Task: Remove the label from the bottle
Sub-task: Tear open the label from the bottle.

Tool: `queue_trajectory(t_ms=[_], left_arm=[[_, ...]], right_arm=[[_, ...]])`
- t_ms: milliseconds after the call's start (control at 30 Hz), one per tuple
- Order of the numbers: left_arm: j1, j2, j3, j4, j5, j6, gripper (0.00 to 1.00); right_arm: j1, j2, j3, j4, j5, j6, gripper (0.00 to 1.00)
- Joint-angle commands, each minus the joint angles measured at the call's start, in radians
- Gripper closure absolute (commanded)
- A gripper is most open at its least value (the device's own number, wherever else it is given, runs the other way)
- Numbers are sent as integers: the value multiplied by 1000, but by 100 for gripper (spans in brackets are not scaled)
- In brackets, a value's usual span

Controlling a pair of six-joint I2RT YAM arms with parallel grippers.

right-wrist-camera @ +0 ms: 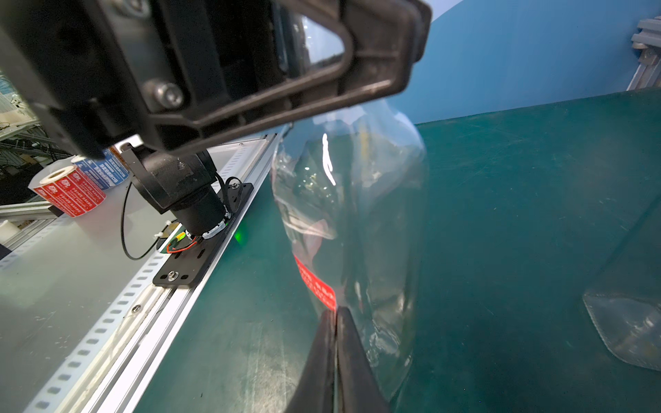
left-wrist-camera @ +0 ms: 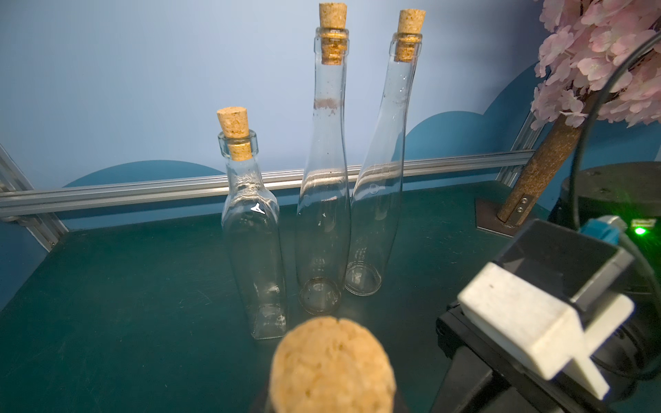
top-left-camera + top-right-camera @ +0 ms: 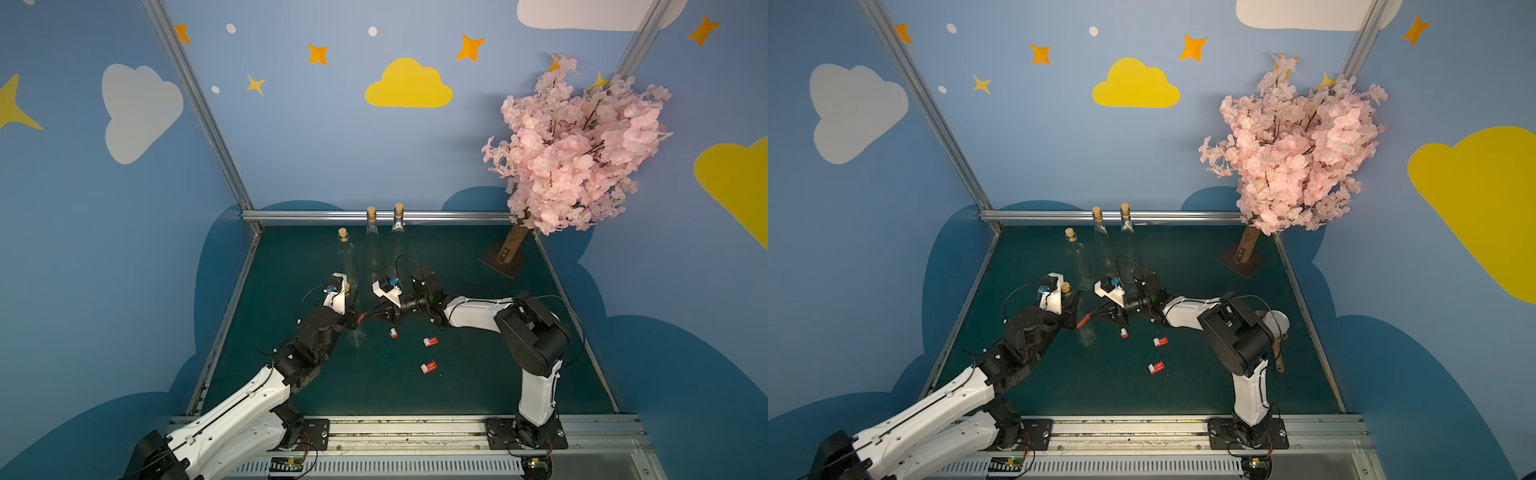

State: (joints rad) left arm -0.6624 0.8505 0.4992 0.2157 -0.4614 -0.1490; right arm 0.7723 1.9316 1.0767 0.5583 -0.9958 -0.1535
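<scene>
Red label (image 1: 316,282) is being pinched by the right gripper (image 1: 336,313), the left gripper (image 3: 1071,301) clamping the bottle (image 1: 375,214) at its neck.

Four corked bottles (image 2: 322,178), three loose curled labels (image 3: 431,341), one stuck-on label (image 1: 316,282), one pink tree (image 3: 573,145).

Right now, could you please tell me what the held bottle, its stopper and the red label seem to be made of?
The bottle looks like clear glossy glass: see-through, with sharp highlights. Its stopper looks like cork: tan, grainy, matt. The label is probably printed paper or film, red with white print.
</scene>
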Motion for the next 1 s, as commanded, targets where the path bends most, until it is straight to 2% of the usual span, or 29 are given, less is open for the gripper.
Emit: queue_trajectory(t_ms=[0,300,967], left_arm=[[-5,-8,-9,22,9,-7,97],[-5,-6,-11,24,1,-6,97],[-5,-3,-17,20,-13,-4,97]], right_arm=[[4,0,-14,26,-6,10,96],[3,-6,-27,41,9,14,100],[10,-40,-52,31,9,2,100]])
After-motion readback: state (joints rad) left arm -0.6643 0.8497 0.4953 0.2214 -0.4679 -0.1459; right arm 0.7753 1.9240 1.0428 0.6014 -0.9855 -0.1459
